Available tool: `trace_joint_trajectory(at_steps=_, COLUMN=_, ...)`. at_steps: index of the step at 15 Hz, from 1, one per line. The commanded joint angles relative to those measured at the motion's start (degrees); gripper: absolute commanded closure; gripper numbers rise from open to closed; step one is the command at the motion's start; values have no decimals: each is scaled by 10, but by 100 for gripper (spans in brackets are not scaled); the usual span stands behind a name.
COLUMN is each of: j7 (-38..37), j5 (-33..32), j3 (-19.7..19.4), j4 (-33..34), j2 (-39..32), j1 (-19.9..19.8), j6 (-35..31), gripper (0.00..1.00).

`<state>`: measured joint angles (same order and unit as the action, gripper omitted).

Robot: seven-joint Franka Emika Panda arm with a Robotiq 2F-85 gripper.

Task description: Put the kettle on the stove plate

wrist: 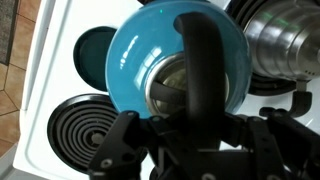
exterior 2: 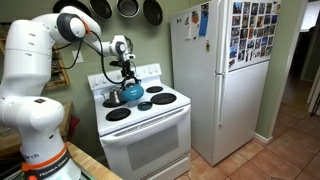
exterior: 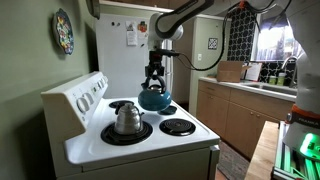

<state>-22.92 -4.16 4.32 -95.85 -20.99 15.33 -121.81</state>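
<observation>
The teal-blue kettle [exterior: 153,99] hangs by its dark arched handle from my gripper [exterior: 153,76], a little above the middle to back of the white stove [exterior: 95,148]. In the wrist view the gripper [wrist: 205,120] is shut on the handle, with the kettle's rounded body [wrist: 135,55] filling the centre. The kettle also shows in an exterior view [exterior 2: 131,94] under the gripper [exterior 2: 127,73]. The stove plate [exterior: 178,126], a small black coil burner in a dark ring, lies bare at the stove's front corner. In the wrist view it [wrist: 85,122] lies left of and below the kettle.
A shiny silver kettle [exterior: 126,119] stands on the wider back burner, close beside the teal one, and shows in the wrist view [wrist: 285,35]. Another burner [wrist: 92,50] is partly hidden under the teal kettle. A white fridge [exterior 2: 215,80] stands beside the stove. The control panel [exterior: 80,97] rises at the back.
</observation>
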Motion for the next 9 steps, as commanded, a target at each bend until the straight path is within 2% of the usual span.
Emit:
trace_joint_trajectory(at_steps=1, j7=-19, j5=-9, j3=6, j4=-118, j2=99, j1=2, j6=-27, gripper=99)
trace_joint_trajectory(at_steps=9, j7=-10, j5=3, j3=32, j4=-259, j2=199, j1=-10, j6=-72, gripper=99)
